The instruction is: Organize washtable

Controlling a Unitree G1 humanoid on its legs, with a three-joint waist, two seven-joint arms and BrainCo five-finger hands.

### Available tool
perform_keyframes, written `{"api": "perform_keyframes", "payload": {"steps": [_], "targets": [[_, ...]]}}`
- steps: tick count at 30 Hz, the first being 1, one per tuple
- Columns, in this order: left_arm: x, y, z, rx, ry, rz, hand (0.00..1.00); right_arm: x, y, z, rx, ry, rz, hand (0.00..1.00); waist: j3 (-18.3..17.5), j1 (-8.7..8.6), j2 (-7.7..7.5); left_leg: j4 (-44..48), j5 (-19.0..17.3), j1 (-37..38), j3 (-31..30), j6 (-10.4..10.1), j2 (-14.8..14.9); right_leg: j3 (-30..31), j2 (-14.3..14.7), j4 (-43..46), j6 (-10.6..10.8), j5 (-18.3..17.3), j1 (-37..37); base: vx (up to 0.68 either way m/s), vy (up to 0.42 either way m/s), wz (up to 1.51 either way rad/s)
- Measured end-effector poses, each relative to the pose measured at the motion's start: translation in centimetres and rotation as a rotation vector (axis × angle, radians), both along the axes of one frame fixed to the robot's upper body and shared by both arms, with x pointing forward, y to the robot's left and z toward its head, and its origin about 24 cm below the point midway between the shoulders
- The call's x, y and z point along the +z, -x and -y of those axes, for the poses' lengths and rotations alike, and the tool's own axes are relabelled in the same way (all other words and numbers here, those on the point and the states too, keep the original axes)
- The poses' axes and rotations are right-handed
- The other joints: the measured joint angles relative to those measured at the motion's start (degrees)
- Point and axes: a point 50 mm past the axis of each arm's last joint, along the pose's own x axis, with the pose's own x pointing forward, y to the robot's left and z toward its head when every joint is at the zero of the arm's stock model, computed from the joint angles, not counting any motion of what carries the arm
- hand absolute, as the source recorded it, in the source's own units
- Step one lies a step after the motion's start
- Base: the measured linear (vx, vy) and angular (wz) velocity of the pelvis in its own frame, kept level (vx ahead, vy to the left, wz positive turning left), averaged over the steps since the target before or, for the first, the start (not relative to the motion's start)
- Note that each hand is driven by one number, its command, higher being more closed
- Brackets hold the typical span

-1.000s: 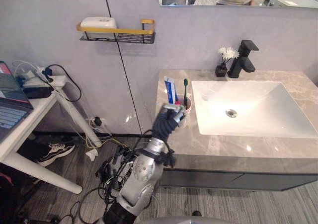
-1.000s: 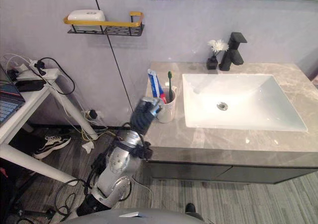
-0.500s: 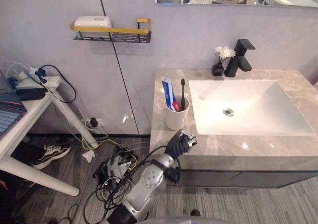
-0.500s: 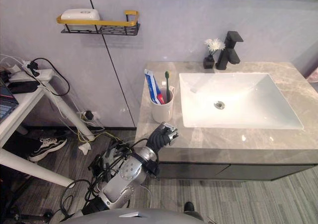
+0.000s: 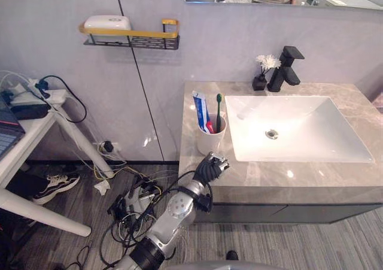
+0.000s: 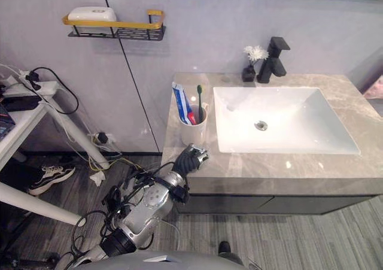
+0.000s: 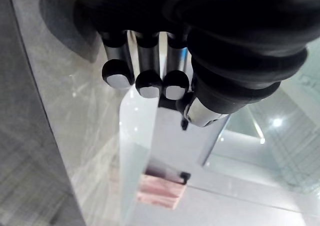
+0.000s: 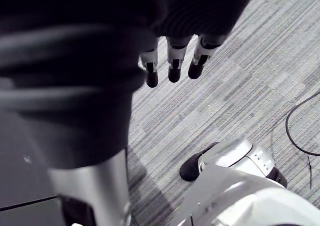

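Grey marble forms the washtable top (image 5: 263, 175) across the lower right of the head views, with a white sink (image 5: 311, 135) set into it. At the back edge, in the upper right, a black faucet (image 5: 287, 69) stands with a small dark vase of white flowers (image 5: 263, 72) just beside it on the left.

On the counter's left part, beside the sink, stands a white cup (image 5: 209, 139), upright, with a toothpaste tube (image 5: 200, 109) and a green-headed toothbrush (image 5: 219, 105) leaning in it.

The left hand (image 5: 210, 166) sits at the counter's front edge, just below the cup in the frame (whether it touches the cup cannot be told). Its fingers (image 7: 149, 83) are curled in loosely and grasp nothing.

The right hand (image 8: 174, 65) hangs over the grey striped floor, its fingers straight and relaxed, also empty.

On the wall at upper left a black wire shelf with a yellow rail (image 5: 128, 36) carries a white soap box (image 5: 108, 23). A white side table (image 5: 42, 121) stands at the left edge, with a sneaker (image 5: 54, 186) on the floor beneath it.
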Motion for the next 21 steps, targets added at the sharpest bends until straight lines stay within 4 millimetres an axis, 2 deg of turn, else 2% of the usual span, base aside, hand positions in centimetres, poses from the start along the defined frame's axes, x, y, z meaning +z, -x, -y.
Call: {"api": "perform_keyframes", "payload": {"steps": [7,21], "targets": [[0.4,-1.3,-0.3,0.032,-0.034,0.030,1.00,0.0,0.0,-0.2,-0.020,-0.005,0.004,0.00,0.5,-0.28,-0.54,-0.2,0.0,0.1,0.8,0.0,0.0,0.6,0.1,0.0,0.0,0.0,-0.1,0.00,0.002,-0.04],[1.0,-3.0,-0.5,0.076,-0.080,0.067,1.00,0.0,-0.1,-0.1,-0.028,-0.003,0.009,0.00,1.1,-0.54,-0.28,-1.1,0.0,0.5,2.1,0.0,0.1,1.6,0.4,0.0,0.0,0.0,-0.9,0.00,0.000,-0.03]]}}
